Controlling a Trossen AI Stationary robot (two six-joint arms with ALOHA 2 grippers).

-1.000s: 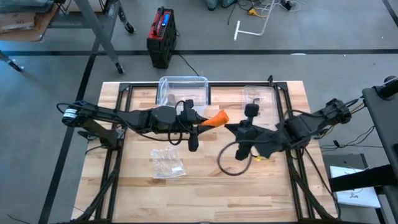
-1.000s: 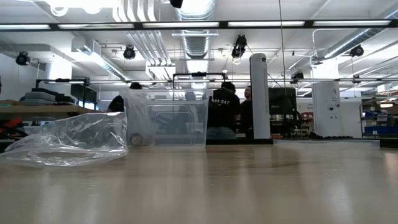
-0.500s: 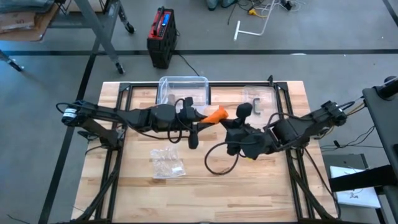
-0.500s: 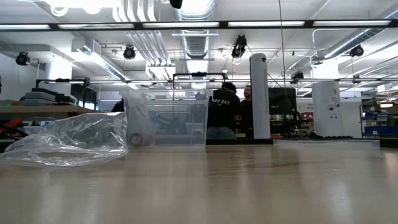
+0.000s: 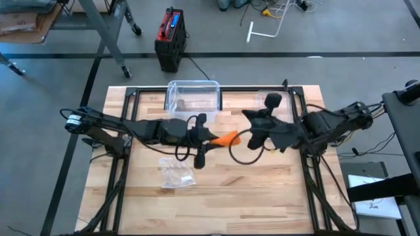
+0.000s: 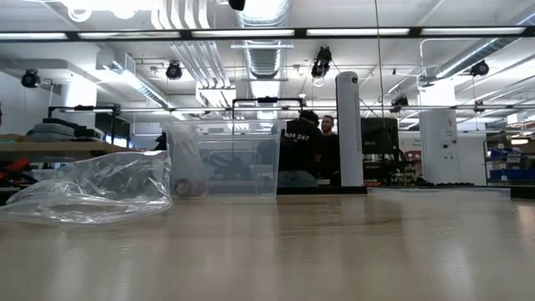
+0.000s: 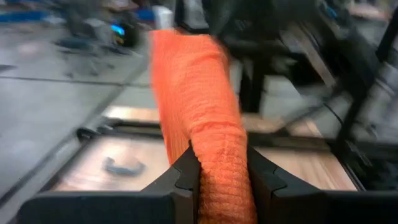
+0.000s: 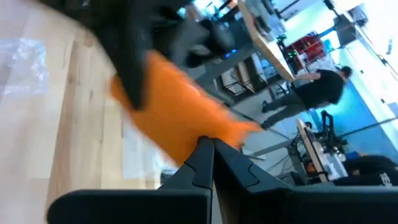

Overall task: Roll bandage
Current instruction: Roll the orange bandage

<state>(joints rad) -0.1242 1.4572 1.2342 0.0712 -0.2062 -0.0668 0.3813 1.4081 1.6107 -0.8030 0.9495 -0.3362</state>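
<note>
Here, going left to right across the table [image 5: 275,196]: left gripper [image 5: 211,137] at mid-table, jaws narrow and clamped on the orange bandage [image 5: 228,138]. In the left wrist view, bandage [image 7: 202,124] rising straight out from between the two fingers [image 7: 185,177], pinched tight. Held aloft, clear of the wood, probably so the strip stays taut and free to wind.

Next, right gripper [image 5: 248,134] near the bandage's far end but clear of it, just beside the left one. Jaws fully closed, and in the right wrist view the orange cloth [image 8: 180,118] sitting beyond the fingertips [image 8: 205,149]; seemingly not pinched there, though the blur leaves that a judgement. One grip on the strip, likely one end anchored and the other to be turned to roll it.

Around them: crumpled clear bag [image 5: 176,172] on the wood near the left arm, below its forearm and apart from the bandage. Clear bin [image 5: 193,96] at the far edge, behind the left arm. Second clear container [image 5: 270,105] at the far edge behind the right gripper, partly hidden. Loop of black cable [image 5: 244,155] hanging under the right gripper, close to the bandage and the one thing likely to snag during rolling. Low view showing only bag [image 6: 96,188], bin [image 6: 224,159] and people in the room beyond; no gripper at table level.
</note>
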